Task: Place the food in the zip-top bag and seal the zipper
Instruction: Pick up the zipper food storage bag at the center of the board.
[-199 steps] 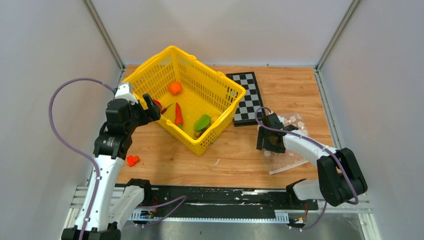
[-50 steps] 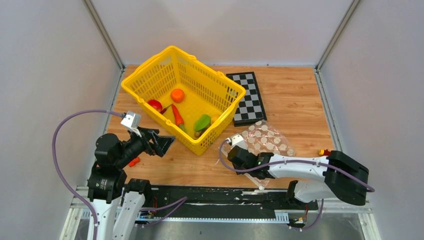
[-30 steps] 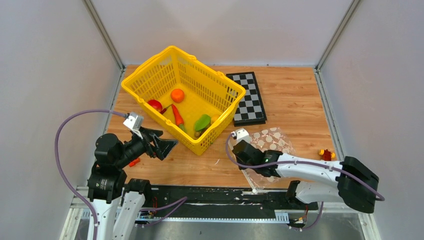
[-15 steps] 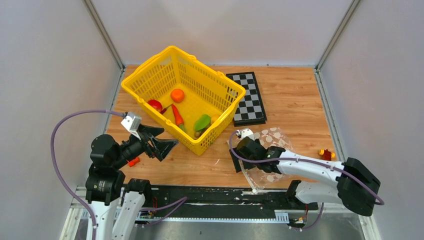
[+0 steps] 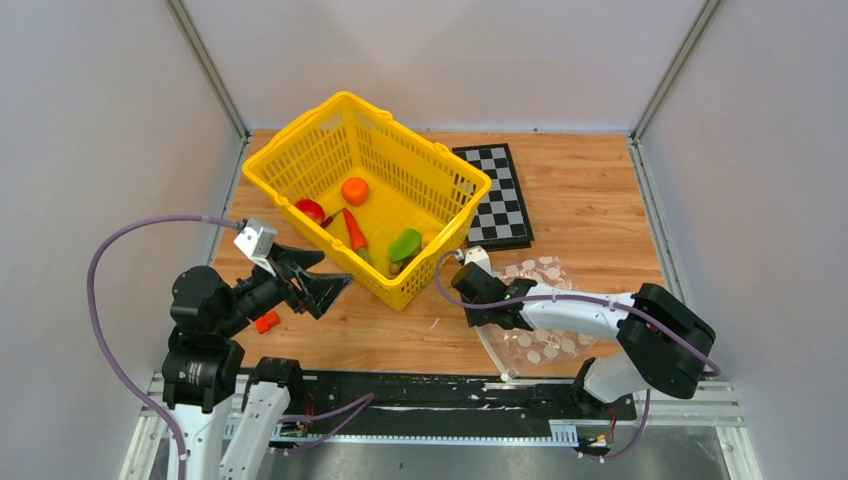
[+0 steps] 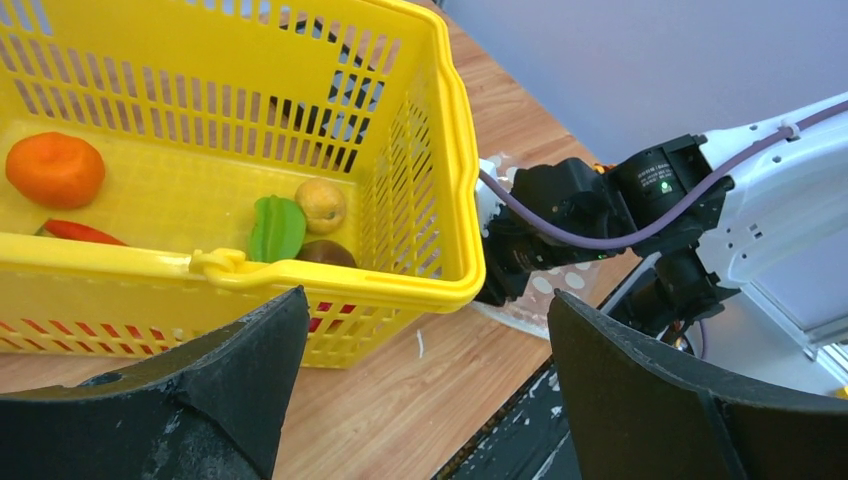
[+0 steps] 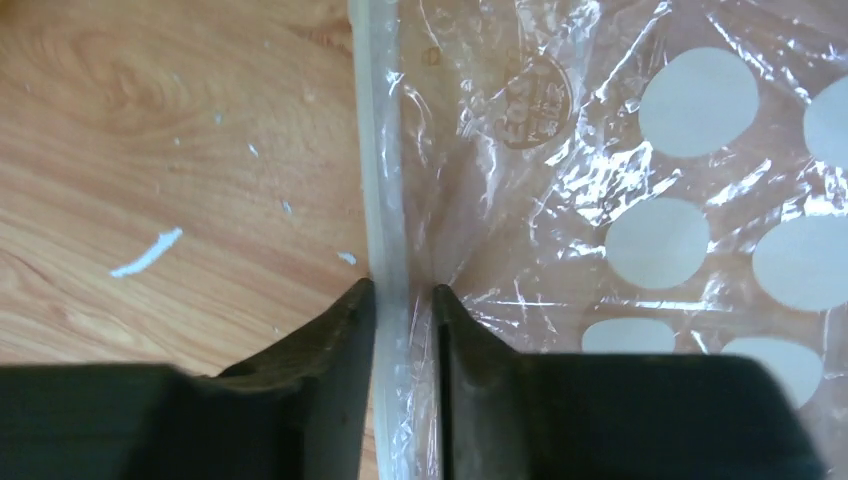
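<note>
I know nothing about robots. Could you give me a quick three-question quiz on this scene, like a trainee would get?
1. True or false: the food already lies in the zip-top bag.
2. What sits between the right gripper's fingers? A the zipper; B a spoon; C a sponge.
3. Fill in: the left gripper stands wide ___.
Key: 1 false, it lies in the yellow basket; 2 A; 3 open.
</note>
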`<state>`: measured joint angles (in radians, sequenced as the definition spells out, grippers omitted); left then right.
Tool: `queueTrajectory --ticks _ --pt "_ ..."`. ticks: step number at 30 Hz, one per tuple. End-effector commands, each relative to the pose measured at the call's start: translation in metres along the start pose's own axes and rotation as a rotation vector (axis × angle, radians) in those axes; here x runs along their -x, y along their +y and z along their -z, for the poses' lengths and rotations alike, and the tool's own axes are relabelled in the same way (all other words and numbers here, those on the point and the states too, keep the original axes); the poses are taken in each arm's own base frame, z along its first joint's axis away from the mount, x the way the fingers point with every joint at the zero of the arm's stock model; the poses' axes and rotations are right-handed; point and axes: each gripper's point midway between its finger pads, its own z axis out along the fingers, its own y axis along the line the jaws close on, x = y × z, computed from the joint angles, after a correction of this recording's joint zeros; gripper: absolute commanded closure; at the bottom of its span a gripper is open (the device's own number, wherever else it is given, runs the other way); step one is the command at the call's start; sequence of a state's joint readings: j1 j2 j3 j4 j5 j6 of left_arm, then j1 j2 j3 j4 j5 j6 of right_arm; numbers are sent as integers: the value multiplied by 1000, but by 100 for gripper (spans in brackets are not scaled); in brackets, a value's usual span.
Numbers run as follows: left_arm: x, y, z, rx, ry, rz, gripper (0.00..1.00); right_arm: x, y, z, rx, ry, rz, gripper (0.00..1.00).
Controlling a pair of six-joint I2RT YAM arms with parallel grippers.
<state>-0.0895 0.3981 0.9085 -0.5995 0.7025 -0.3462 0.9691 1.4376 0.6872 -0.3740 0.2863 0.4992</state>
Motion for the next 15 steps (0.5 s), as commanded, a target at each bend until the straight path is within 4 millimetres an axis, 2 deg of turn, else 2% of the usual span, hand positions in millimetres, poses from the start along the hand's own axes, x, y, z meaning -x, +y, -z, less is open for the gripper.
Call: queueTrajectory --ticks 1,4,5,9,12,15 --pt "3 -2 3 0 8 -34 5 -27 -8 -17 9 96 -54 83" --pt "8 -7 2 -25 0 -32 4 -27 -6 -21 49 86 -101 98" --pt "7 -9 -1 -54 8 -22 5 -26 -4 -22 63 81 -114 100" --pt "4 -7 -3 -54 25 -38 6 -13 6 -16 127 32 -140 100" --pt "3 -14 -7 -102 16 -17 7 3 14 -3 188 -45 -176 100" --pt "-9 -14 -15 -114 50 -6 7 20 15 18 233 -130 -210 100"
